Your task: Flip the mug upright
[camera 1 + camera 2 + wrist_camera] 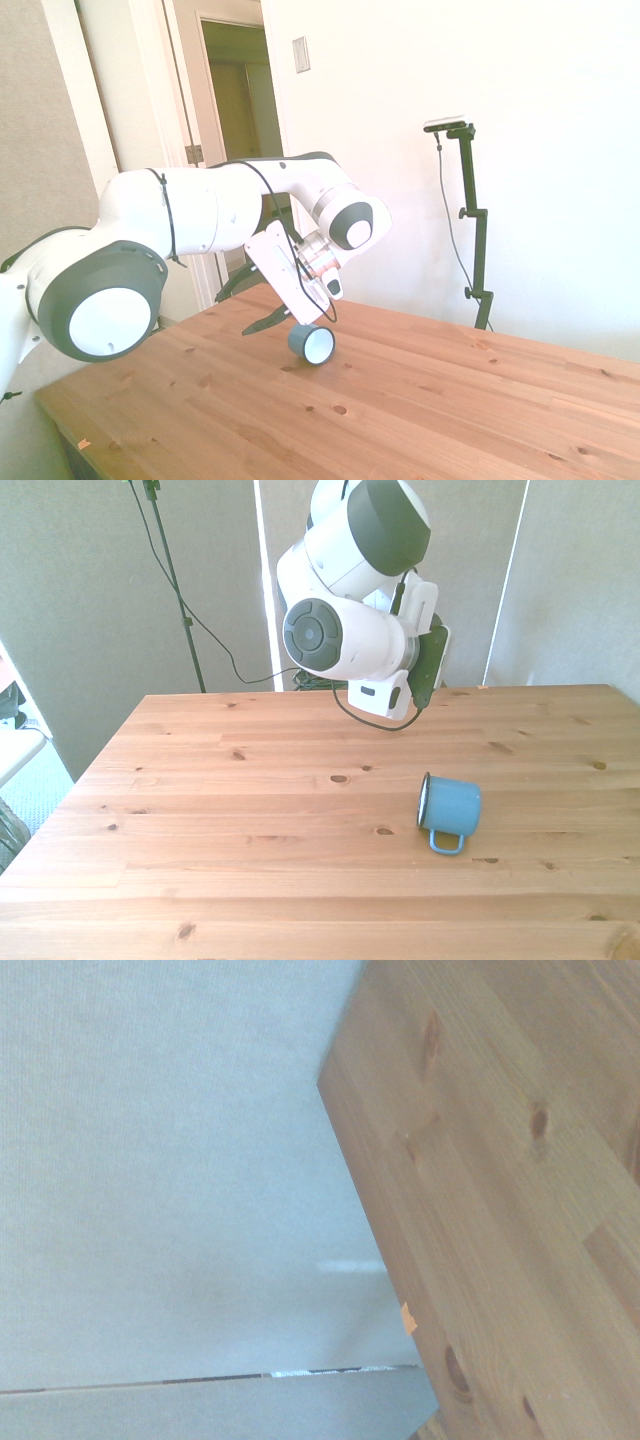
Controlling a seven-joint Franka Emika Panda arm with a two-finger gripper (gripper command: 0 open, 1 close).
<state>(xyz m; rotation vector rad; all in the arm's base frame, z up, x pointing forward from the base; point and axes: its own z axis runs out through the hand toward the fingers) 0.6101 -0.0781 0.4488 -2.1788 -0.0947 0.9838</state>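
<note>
Side view: wooden table [420, 400] fills the lower frame, pale plank top with dark knots. White Franka arm [200, 215] comes in over the table, big grey-capped joint lowest, forearm bent down toward the mug. Gripper [268, 320] hangs well above the table, back from the mug on the arm's side, dark fingers [262, 322] pointing away from the mug. They are apart, wide open. No contact with the mug visible.

Mug [312, 343] lies on its side on the table, not upright. Blue body, white inside, dark rim, mouth facing this camera.

Front view: table [250, 810] spans the frame. Arm [350, 630] stands above the table's far edge, its wrist section hanging over the far part of the table; fingers not visible here. Mug [450, 807] lies on its side, nearer the camera than the arm, toward the front view's right. Its mouth faces the front view's left, loop handle points toward the near table edge. Mug sits alone, well apart from all table edges.

Wrist view: table [500, 1180] corner and edge only, plank grain and knots, plain grey surface beyond it. Mug not in this view.
</note>
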